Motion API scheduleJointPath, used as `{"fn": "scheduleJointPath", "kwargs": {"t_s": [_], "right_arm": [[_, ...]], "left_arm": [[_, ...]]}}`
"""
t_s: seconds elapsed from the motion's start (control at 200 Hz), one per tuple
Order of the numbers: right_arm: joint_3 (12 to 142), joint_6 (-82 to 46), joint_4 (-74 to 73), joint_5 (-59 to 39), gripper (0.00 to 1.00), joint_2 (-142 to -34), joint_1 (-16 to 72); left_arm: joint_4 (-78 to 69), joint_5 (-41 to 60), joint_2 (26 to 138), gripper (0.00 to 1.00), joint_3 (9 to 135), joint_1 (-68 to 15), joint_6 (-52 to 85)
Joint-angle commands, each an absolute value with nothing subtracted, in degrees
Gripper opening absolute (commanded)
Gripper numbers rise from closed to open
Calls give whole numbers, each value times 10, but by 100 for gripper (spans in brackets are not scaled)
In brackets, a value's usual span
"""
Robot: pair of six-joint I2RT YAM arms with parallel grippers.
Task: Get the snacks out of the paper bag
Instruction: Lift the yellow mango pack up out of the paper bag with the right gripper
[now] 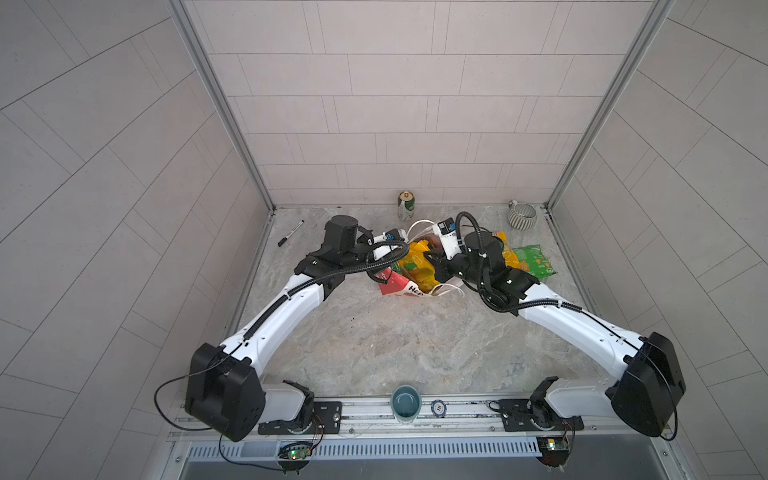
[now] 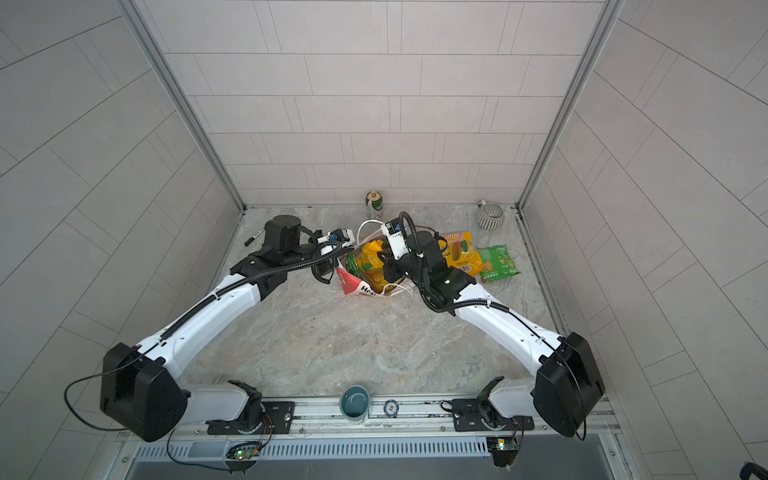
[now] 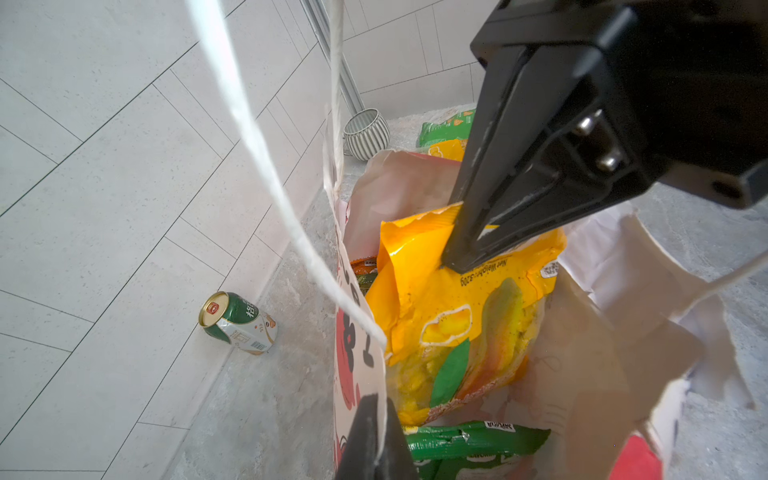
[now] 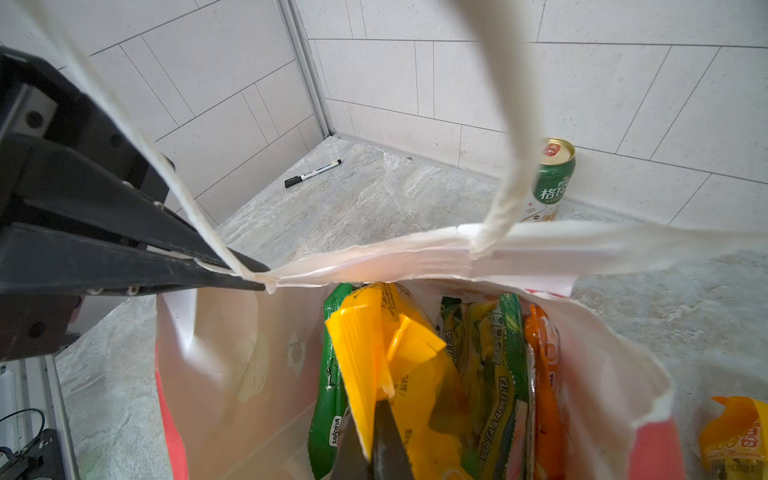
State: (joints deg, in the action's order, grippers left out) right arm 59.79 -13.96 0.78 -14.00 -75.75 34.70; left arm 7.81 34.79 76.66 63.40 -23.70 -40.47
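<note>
The paper bag (image 1: 401, 287) (image 2: 360, 287) stands open mid-table between both arms. My left gripper (image 3: 380, 409) is shut on the bag's printed rim (image 3: 353, 361), next to a cord handle (image 3: 266, 166). My right gripper (image 4: 370, 419) reaches down into the bag and is shut on the top edge of a yellow-orange snack packet (image 4: 361, 345) (image 3: 440, 316). Still inside are a green packet (image 4: 332, 374), a yellow-green one (image 4: 498, 374) and a red-orange one (image 4: 544, 374). Outside, right of the bag, lie a yellow-orange packet (image 2: 461, 249) and a green packet (image 2: 496, 264) (image 1: 534, 259).
A green-and-white can (image 1: 406, 205) stands at the back wall, with a striped mug (image 1: 522, 215) in the back right corner. A marker (image 1: 291, 233) lies at the back left. On the front rail are a teal cup (image 1: 406, 402) and a round chip (image 1: 439, 408).
</note>
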Motion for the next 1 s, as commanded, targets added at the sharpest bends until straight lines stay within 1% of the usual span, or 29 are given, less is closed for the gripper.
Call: {"fn": "scheduleJointPath", "kwargs": {"t_s": [0.0,0.135,0.405,0.49,0.66,0.841,0.996], "right_arm": [[640,-141,-44,-148,0,-725,342],[639,-145,-52,-157,0,-722,335],[650,-122,-26,-179,0,-705,326],[646,-111,-29,-201,0,-701,324],[642,-93,-20,-216,0,-716,321],[624,-99,-29,-228,0,-731,322],[614,-100,-24,-228,0,-718,321]], "left_arm": [[82,381,759,0,649,-230,-401],[42,383,759,0,620,-230,-396],[62,374,763,0,632,-228,-397],[59,375,762,0,631,-227,-396],[57,378,759,0,628,-227,-394],[52,376,760,0,624,-227,-393],[51,372,768,0,628,-226,-392]]}}
